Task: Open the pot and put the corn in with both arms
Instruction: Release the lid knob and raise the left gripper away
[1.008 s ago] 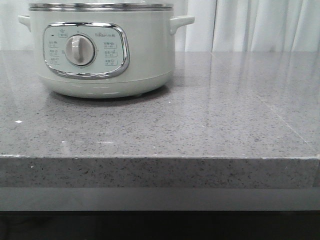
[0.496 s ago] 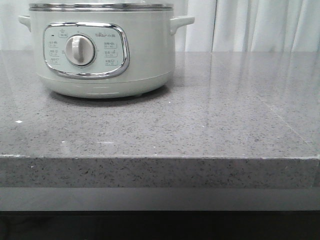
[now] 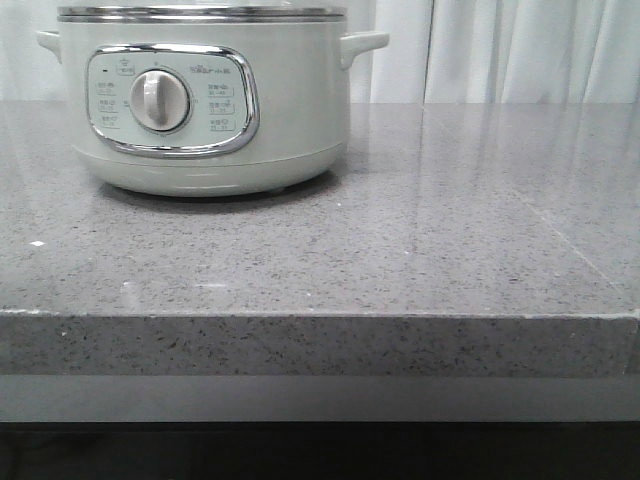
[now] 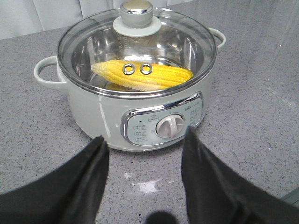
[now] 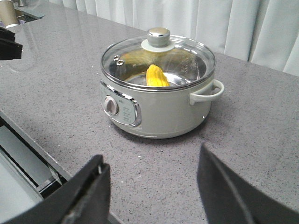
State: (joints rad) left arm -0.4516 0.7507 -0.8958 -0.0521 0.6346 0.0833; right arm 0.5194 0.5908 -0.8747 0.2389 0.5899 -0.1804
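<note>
The pale-green pot (image 3: 205, 110) stands at the back left of the grey counter, dial facing forward. Both wrist views show its glass lid (image 4: 135, 44) (image 5: 159, 56) resting on the rim, knob (image 4: 136, 8) on top. The yellow corn (image 4: 142, 75) (image 5: 157, 76) lies inside the pot under the lid. My left gripper (image 4: 144, 140) is open, hovering over the counter in front of the pot's control panel, holding nothing. My right gripper (image 5: 152, 161) is open too, back from the pot near the counter's front edge, empty. Neither arm appears in the front view.
The grey speckled counter (image 3: 400, 250) stretches right of the pot. White curtains (image 3: 520, 50) hang behind. The counter's front edge (image 5: 28, 135) drops off beside my right gripper. A dark object (image 5: 9, 44) sits at the far end of the counter.
</note>
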